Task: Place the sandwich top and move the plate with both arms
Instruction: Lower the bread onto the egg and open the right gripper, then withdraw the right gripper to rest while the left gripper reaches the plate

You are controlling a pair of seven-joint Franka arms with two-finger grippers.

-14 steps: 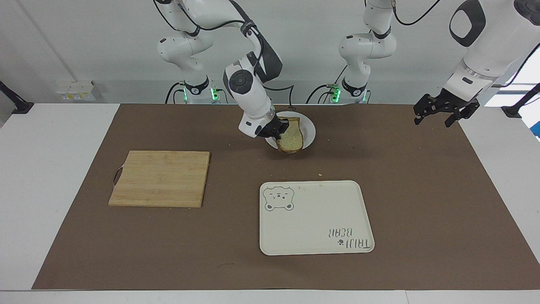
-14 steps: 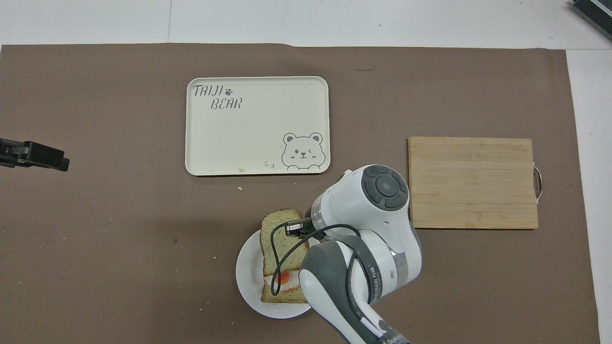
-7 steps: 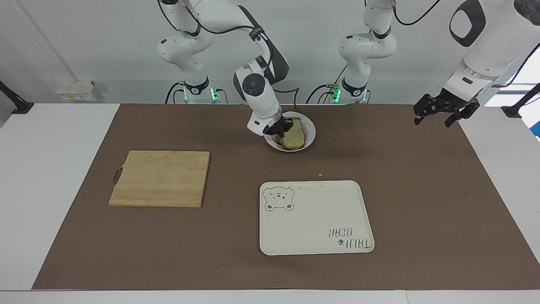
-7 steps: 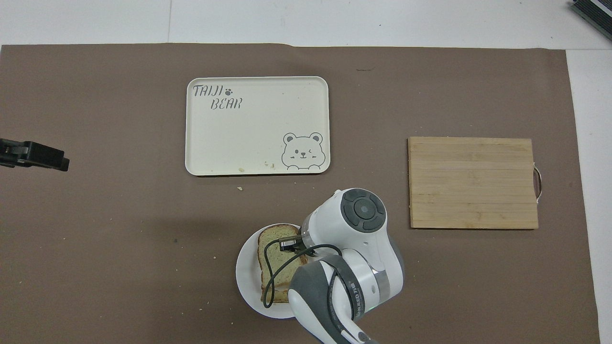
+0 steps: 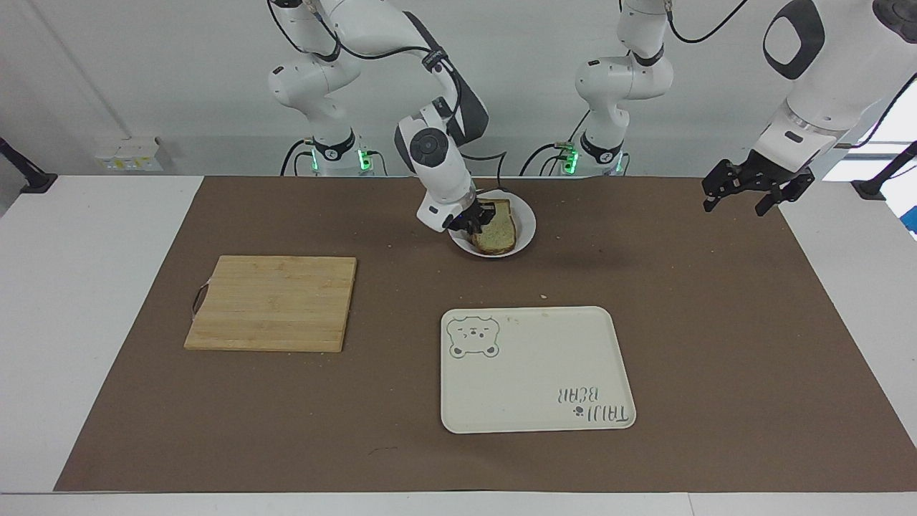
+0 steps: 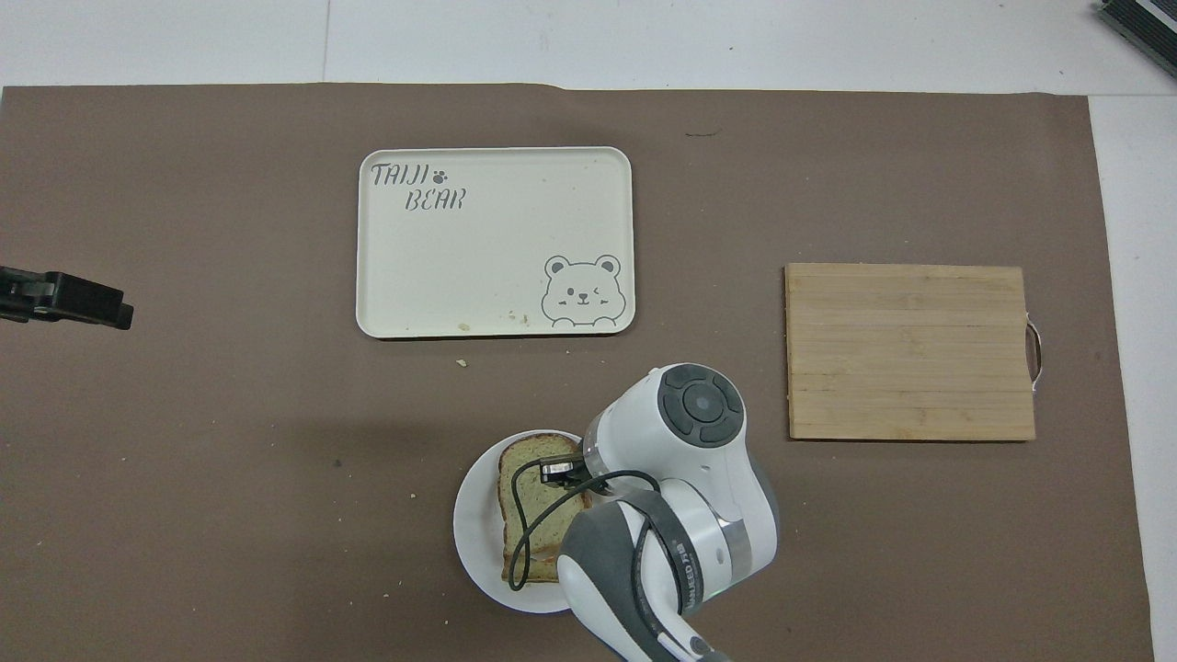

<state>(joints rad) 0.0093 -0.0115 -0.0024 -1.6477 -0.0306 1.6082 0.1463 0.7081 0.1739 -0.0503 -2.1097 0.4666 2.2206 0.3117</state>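
Site conditions: a white table is carrying a brown mat, which is lying directly under the right gripper and covering most of the top. A plain white wall is rising above that gripper's level. A white socket box is sitting low on the wall toward the right arm's end. Bright daylight is entering just past the left gripper. Lighting is falling evenly.

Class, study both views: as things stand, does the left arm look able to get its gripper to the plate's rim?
Probably yes. The left gripper hangs open over bare mat toward its own end of the table, and nothing lies between it and the plate. The right gripper is over the bread but leaves the rim on the left arm's side clear.
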